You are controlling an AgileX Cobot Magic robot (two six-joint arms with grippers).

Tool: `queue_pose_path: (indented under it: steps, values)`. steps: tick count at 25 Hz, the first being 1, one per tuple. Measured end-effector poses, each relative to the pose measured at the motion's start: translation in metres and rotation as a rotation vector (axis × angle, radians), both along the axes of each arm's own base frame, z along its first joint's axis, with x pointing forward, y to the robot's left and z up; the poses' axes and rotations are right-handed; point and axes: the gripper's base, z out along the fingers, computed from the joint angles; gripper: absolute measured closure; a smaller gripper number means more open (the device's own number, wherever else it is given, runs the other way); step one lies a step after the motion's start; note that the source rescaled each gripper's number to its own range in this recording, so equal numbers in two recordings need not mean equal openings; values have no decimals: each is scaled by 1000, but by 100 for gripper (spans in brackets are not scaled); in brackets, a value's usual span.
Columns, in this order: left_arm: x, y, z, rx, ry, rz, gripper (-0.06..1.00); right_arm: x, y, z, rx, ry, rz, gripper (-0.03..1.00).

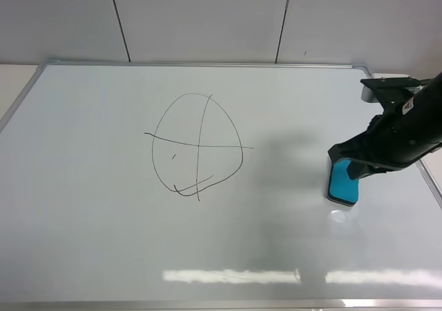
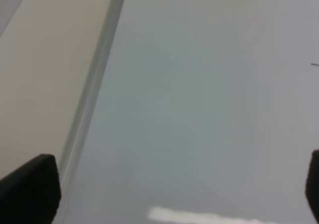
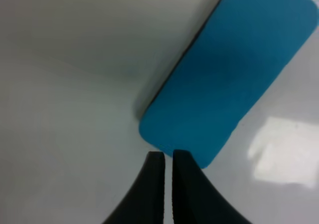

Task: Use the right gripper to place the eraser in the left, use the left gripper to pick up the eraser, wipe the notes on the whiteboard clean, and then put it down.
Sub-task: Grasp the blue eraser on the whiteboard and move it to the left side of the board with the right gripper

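The eraser point(image 1: 343, 185) lies flat on the whiteboard point(image 1: 90, 221) near its right edge, well apart from the notes point(image 1: 198, 147). The right gripper point(image 1: 353, 167) hangs over its far end, hiding that end from above. Its fingers point(image 3: 154, 184) are almost pressed together at one eraser corner, gripping nothing. The left gripper point(image 2: 172, 186) is spread wide beside the board's frame point(image 2: 94, 84).

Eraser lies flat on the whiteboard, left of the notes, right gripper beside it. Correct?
No. The eraser lies right of the notes, as the exterior high view shows. It is flat on the whiteboard, right gripper beside it.
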Motion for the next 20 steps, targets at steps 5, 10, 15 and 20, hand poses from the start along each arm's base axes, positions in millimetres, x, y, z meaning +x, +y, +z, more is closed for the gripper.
queue_pose_path:
  steps: [5,10,15,20]
  values:
    - [0,0,0,0,0,0,-6,3,-8,-3,-98,-19,14,97]
    - [0,0,0,0,0,0,-6,10,-9,-1,-105,-90,2,97]
    - [0,0,0,0,0,0,-6,15,-8,-7,-121,-106,18,97]
    - [0,0,0,0,0,0,-6,20,-7,-31,-145,-24,28,97]
